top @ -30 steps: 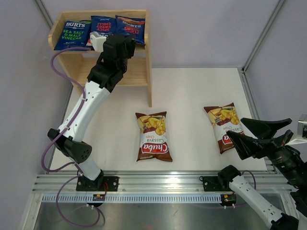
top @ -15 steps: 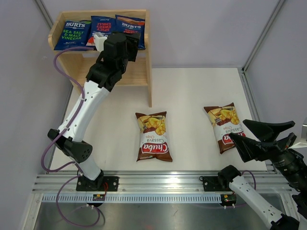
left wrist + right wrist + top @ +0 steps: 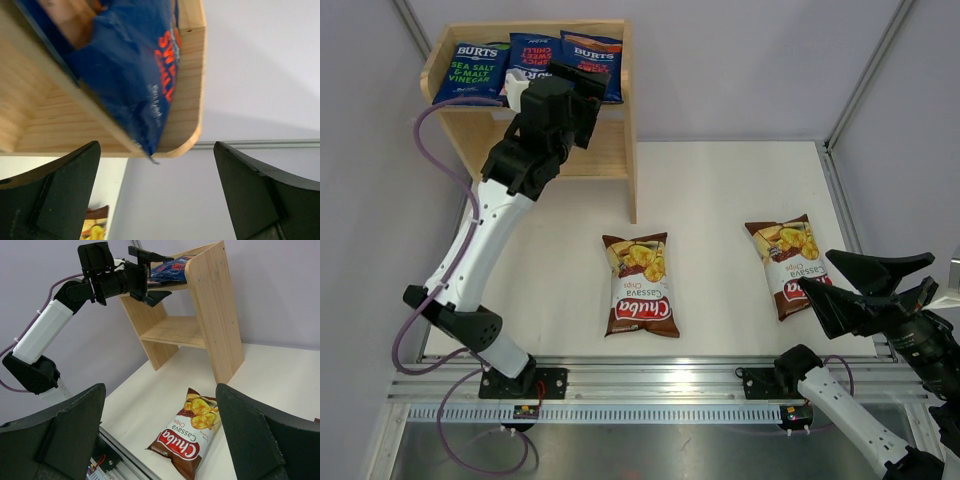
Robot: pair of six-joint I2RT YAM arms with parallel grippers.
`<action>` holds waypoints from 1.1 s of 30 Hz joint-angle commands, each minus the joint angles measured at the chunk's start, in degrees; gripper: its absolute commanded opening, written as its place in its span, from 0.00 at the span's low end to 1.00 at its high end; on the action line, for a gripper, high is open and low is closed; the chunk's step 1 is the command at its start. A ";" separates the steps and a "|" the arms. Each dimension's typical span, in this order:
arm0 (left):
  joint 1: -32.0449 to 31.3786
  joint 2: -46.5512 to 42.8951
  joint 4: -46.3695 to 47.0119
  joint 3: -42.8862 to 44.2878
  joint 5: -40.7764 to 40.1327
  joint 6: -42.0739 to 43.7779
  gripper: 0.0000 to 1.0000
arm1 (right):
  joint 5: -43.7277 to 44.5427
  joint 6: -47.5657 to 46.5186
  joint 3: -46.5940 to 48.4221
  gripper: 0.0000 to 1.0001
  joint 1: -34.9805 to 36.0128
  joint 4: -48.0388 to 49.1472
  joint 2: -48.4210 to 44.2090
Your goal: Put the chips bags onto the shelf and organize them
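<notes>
The wooden shelf (image 3: 626, 120) stands at the back left. Three dark blue Burts chips bags lie side by side on its top tier: a green-lettered one (image 3: 475, 72), a red-lettered one (image 3: 535, 52) and another red-lettered one (image 3: 598, 52). My left gripper (image 3: 590, 85) is open just in front of the rightmost bag (image 3: 135, 75), holding nothing; that bag's corner overhangs the tier's edge. Two brown-and-white Chuba bags lie flat on the table, one in the middle (image 3: 638, 285) and one to the right (image 3: 790, 253). My right gripper (image 3: 817, 275) hovers open near the right bag.
The shelf's lower tier (image 3: 595, 155) is bare. White walls close in the table on the left, back and right. An aluminium rail (image 3: 650, 378) runs along the near edge. In the right wrist view, the middle Chuba bag (image 3: 187, 440) lies below my open fingers.
My left gripper has opened and let go of the rightmost blue bag on the top tier, then drawn back a little. The right arm has barely moved.
</notes>
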 commanded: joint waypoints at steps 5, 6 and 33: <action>1.93 -13.30 0.06 -8.76 0.23 6.50 0.99 | -0.79 0.36 0.22 1.00 0.17 0.22 1.21; 2.90 -14.97 1.71 -10.77 0.59 6.94 0.99 | -0.97 0.44 -0.22 0.99 0.17 0.40 1.47; 4.22 -68.68 -21.38 -46.73 21.67 53.95 0.99 | -10.46 7.30 -27.02 0.99 0.17 23.05 21.06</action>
